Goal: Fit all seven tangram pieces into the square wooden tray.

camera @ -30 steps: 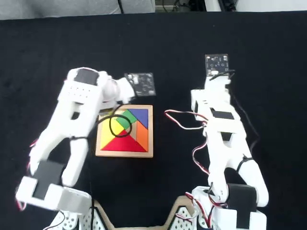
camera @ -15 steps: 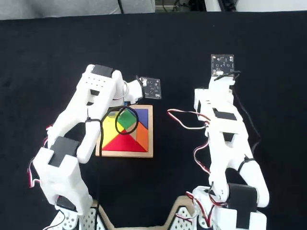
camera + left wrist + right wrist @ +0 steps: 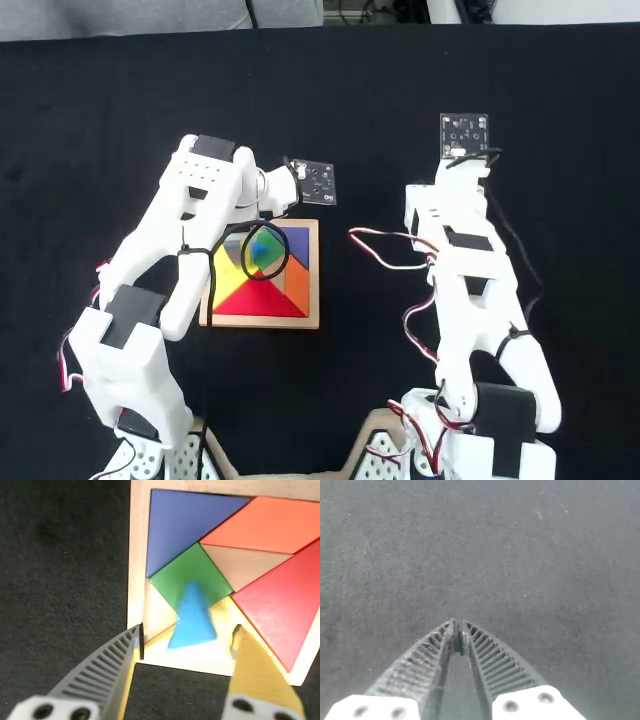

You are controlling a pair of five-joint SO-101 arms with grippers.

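The square wooden tray (image 3: 313,290) lies left of centre on the black table, under my left arm (image 3: 200,200). In the left wrist view the tray (image 3: 138,540) holds a dark blue triangle (image 3: 175,525), an orange piece (image 3: 260,522), a red triangle (image 3: 280,605), a green square (image 3: 192,572) and a yellow piece (image 3: 157,615). Two triangular slots of bare wood (image 3: 247,567) show between them. A light blue triangle (image 3: 192,617) rests on top of the green square and the yellow piece. My left gripper (image 3: 187,632) stands open around it, fingers apart from its sides. My right gripper (image 3: 458,632) is shut over bare table.
My right arm (image 3: 465,260) stretches over the black cloth to the right of the tray. A cable loop (image 3: 258,262) hangs above the tray. The table's far edge runs along the back, with wide dark cloth on all sides.
My left arm has come down over the tray's rear edge. The light blue triangle now shows on the green square. The right arm shifted slightly, then held still.
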